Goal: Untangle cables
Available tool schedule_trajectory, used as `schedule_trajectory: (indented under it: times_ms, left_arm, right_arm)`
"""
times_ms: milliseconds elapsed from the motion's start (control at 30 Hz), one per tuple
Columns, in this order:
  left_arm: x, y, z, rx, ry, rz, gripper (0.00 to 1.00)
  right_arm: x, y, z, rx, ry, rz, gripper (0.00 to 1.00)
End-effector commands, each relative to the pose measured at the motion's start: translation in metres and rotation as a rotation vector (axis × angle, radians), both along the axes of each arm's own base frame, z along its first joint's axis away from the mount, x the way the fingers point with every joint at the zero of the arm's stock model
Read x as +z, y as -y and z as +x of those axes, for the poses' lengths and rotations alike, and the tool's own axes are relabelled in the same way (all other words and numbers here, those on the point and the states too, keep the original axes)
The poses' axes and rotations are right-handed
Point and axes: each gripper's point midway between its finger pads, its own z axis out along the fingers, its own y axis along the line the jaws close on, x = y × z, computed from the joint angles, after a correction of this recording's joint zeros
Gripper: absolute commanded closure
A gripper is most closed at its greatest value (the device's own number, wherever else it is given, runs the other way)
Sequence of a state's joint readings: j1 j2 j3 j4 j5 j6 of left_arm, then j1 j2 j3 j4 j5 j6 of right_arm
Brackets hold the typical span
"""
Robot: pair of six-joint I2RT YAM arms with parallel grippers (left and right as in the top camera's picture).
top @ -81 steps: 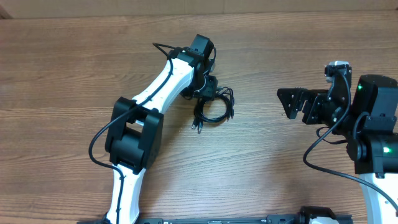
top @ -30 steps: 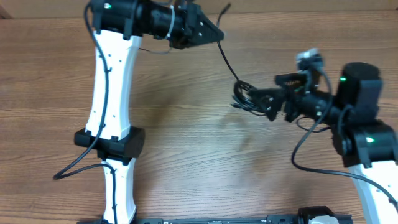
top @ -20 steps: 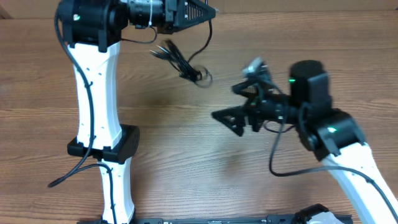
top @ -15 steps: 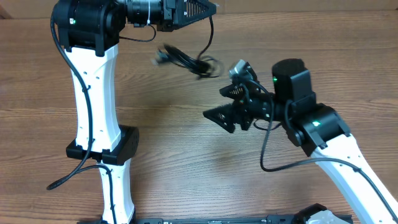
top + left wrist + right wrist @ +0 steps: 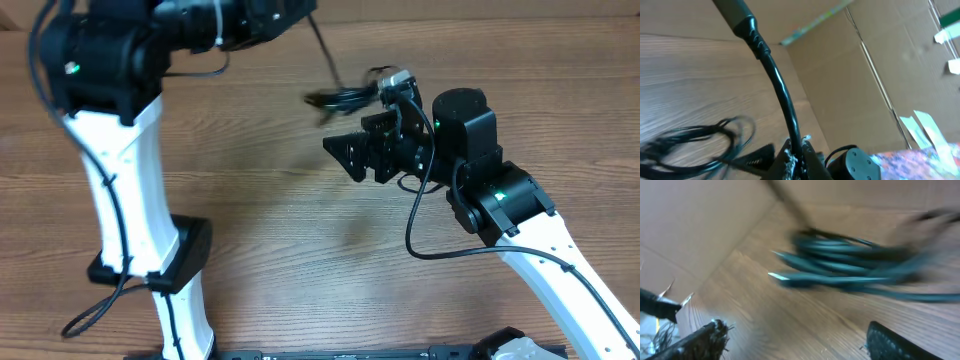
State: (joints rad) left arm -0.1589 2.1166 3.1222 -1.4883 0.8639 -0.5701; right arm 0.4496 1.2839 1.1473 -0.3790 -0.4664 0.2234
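Your left gripper [image 5: 305, 12], at the top centre, pinches one strand of the cables [image 5: 345, 97]. The blurred bundle dangles, and your right gripper [image 5: 347, 160] gapes wide and empty just below it.

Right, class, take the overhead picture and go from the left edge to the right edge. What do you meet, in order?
White upright part of the left arm → hanging bundle of cables → black block of the right arm with a green light → white part of the right arm.
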Motion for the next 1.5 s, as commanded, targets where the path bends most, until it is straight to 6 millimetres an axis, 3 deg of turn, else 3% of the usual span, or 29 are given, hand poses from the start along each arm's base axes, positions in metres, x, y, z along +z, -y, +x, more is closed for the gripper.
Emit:
schedule_trajectory:
  times_ms: [0, 133, 700, 1000, 1267, 1467]
  left_arm:
    - [0.017, -0.030, -0.009, 0.087, 0.068, 0.024, 0.96]
    - [0.014, -0.042, -0.008, 0.112, 0.050, 0.030, 0.96]
    - [0.016, -0.042, -0.009, 0.112, 0.066, 0.034, 0.96]
    - [0.016, -0.041, -0.009, 0.110, 0.067, 0.034, 0.96]
    - [0.016, -0.042, -0.009, 0.111, 0.069, 0.036, 0.96]
    - [0.015, -0.042, -0.010, 0.111, 0.066, 0.037, 0.96]
  right_arm:
    - [0.023, 0.002, 0.005, -0.044, 0.021, 0.055, 0.20]
    - [0.034, 0.001, 0.006, -0.042, 0.059, 0.078, 0.20]
    - [0.035, -0.001, 0.008, -0.042, 0.067, 0.082, 0.21]
    - [0.052, -0.003, 0.013, -0.047, 0.119, 0.130, 0.21]
    - [0.040, -0.020, 0.012, -0.029, 0.062, 0.146, 0.21]
    - [0.024, -0.015, 0.030, -0.188, -0.078, 0.198, 0.20]
